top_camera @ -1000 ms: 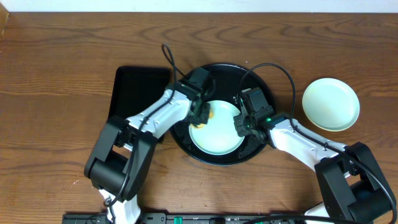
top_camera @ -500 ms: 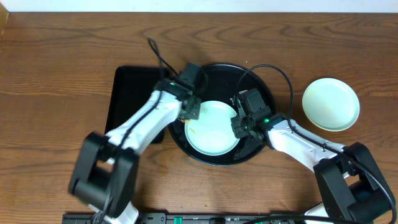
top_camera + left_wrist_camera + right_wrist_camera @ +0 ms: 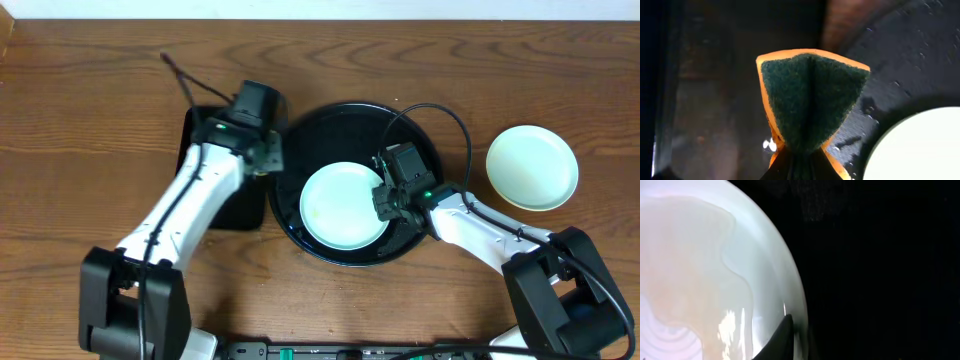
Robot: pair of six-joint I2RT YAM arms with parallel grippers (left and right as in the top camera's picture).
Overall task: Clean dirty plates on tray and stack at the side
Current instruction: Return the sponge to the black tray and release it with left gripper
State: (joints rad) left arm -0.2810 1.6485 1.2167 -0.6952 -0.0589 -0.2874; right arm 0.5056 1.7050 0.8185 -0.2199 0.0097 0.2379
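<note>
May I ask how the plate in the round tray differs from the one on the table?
The tray plate lies inside the round tray, with the right gripper at its rim; the side plate rests on the table, untouched. The tray plate shows a faint film; the side plate looks clean. Both are round.

The left gripper (image 3: 266, 162), with the sponge (image 3: 810, 100) clamped in it, has left the plate (image 3: 343, 207) and moved left, to the round tray (image 3: 350, 125) edge beside the rectangular tray (image 3: 193, 140).
</note>
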